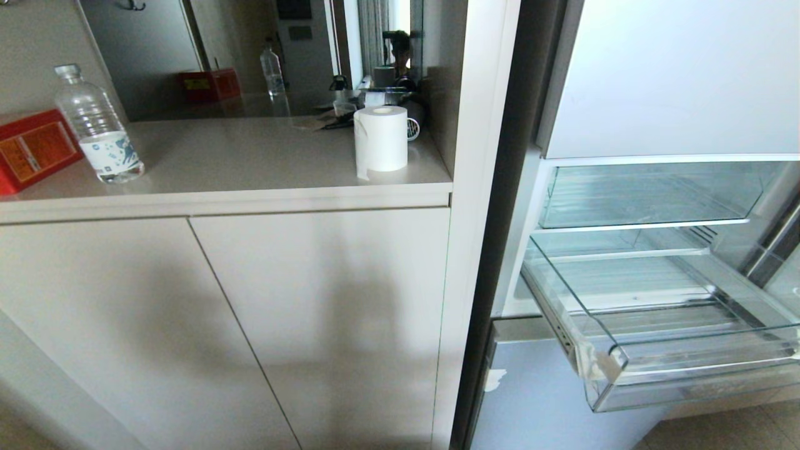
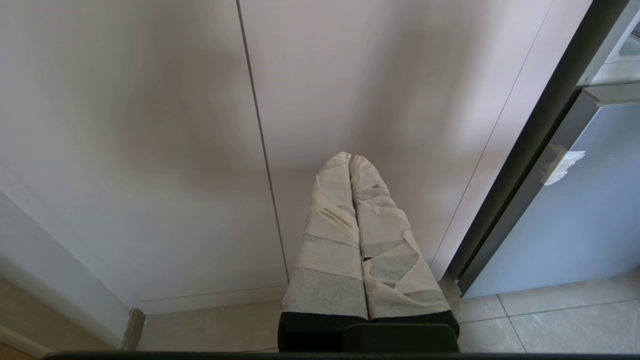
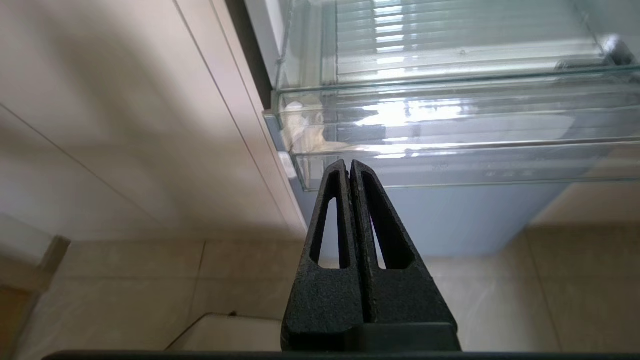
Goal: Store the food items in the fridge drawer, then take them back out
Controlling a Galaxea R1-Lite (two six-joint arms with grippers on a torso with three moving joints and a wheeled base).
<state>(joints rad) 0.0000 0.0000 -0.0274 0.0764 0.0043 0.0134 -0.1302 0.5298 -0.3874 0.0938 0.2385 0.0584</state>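
The fridge drawer (image 1: 656, 350) is pulled out at the right of the head view, clear plastic with a ribbed floor and a beige tape scrap (image 1: 590, 362) at its front left corner; nothing lies in it. The drawer (image 3: 450, 160) also shows in the right wrist view, where my black right gripper (image 3: 349, 164) hangs shut and empty below and in front of its front lip. My left gripper (image 2: 350, 159), its fingers wrapped in pale tape, is shut on nothing, low before the beige cabinet doors. The food items are out of view. Neither arm shows in the head view.
A clear bin (image 1: 650, 194) sits above the drawer, a pale blue fridge door (image 1: 550, 400) below it. On the beige counter (image 1: 250, 162) stand a red box (image 1: 31, 150), a water bottle (image 1: 100, 128) and a white paper roll (image 1: 381, 140). Tiled floor (image 3: 125, 280) lies below.
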